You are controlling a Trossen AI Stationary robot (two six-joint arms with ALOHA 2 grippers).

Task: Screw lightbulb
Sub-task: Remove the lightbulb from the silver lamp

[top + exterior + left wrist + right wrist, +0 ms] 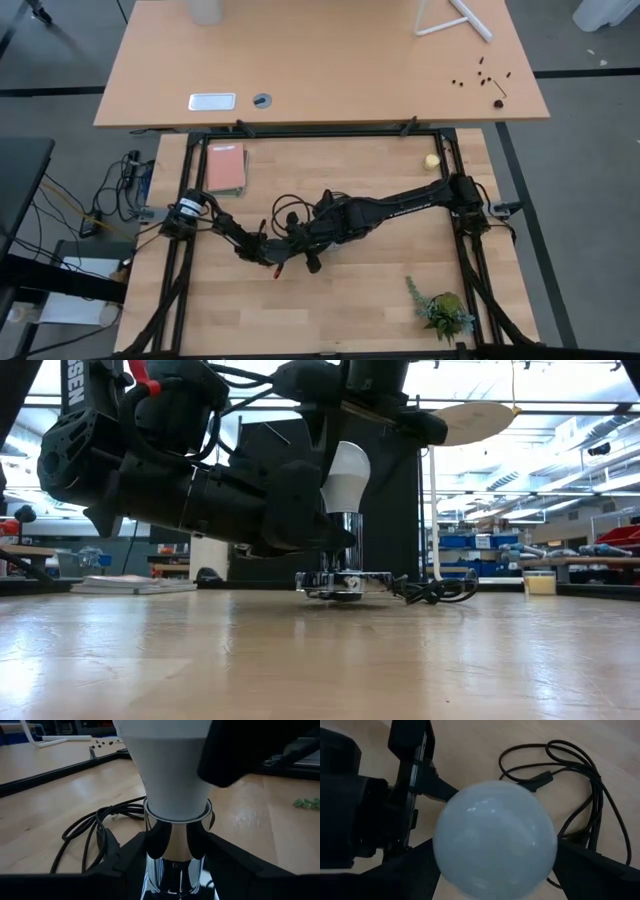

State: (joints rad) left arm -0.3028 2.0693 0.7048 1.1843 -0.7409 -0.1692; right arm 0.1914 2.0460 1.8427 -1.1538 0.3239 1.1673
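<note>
The white lightbulb (347, 475) stands with its narrow end in the chrome socket (345, 545), whose round base (345, 582) rests on the table near the middle. My left gripper (174, 845) comes in low and is shut on the socket. My right gripper (496, 847) hangs open above the bulb, pointing steeply down. Its fingers (415, 867) stand on either side of the bulb's dome (495, 840); I see no contact there. In the high view both grippers meet at the table's middle (295, 248), and the arms hide the bulb. My left gripper pinches the socket's chrome neck (172, 857), just below the bulb's collar, between its two fingers (132, 857). The fingers lie nearly level and come from the table's left side, across the upright neck. The socket stays upright with its base on the table.
The socket's black cord (580, 785) lies in loops on the table beside the base. A pink notebook (226, 168) lies at the far left, a yellow candle (431, 160) at the far right, and a small green plant (440, 310) at the near right. Black frame rails (465, 260) border the table.
</note>
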